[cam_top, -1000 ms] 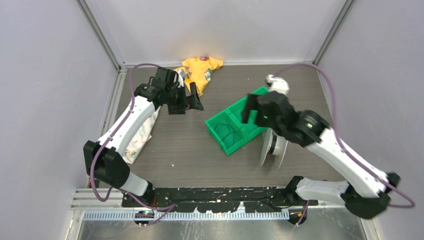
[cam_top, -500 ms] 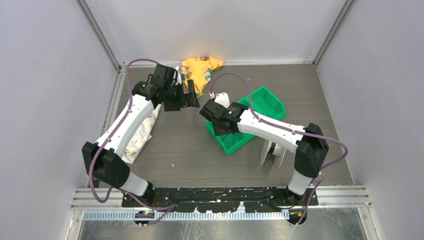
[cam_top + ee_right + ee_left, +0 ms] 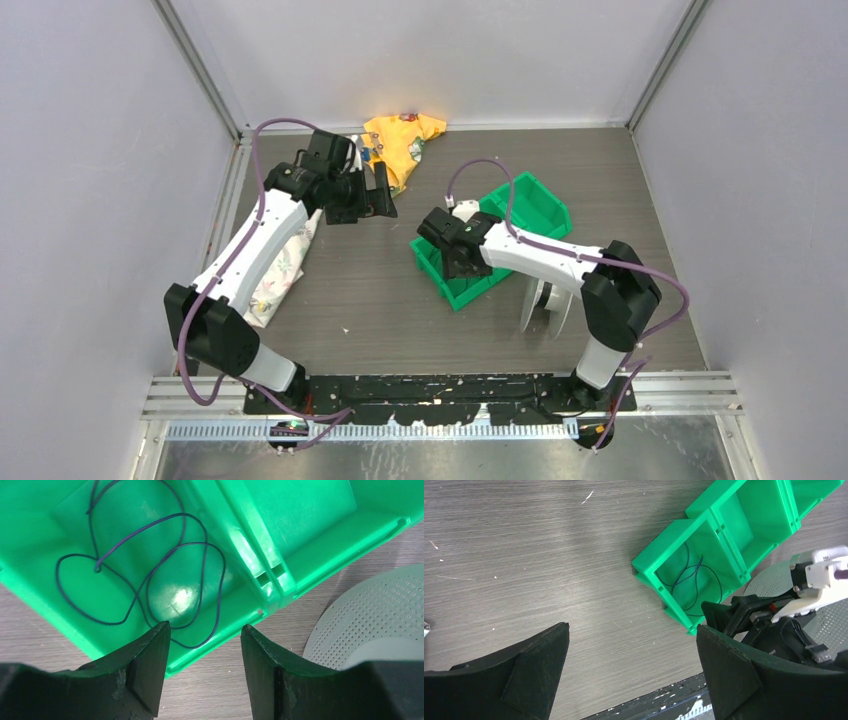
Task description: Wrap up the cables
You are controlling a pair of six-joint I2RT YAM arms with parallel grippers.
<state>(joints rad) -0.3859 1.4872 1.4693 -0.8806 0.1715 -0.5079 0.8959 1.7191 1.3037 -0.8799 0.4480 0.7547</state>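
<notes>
We see the cables (image 3: 150, 575) lying in loose, thin, dark loops on the floor of a green bin (image 3: 250, 545). The bin has three parts. The cables are in the part that is closest to the near edge of the worktop (image 3: 360, 290) and to its left edge. The other parts have nothing in them that we can see.

The right hand (image 3: 204, 630) hangs just above the near rim of the bin, over the cables. Its fingers (image 3: 145, 670) are partly apart and nothing is between them. They do not touch the cables.

The left hand (image 3: 631, 630) is up above the worktop, closer to the far left corner. It is spread wide and holds nothing.

A pale spool (image 3: 545, 295) stands on its edge just beside the bin, on the side of the right edge. A yellow cloth (image 3: 402, 140) lies at the far edge. Another cloth (image 3: 280, 275) lies along the left edge, under the left arm.
</notes>
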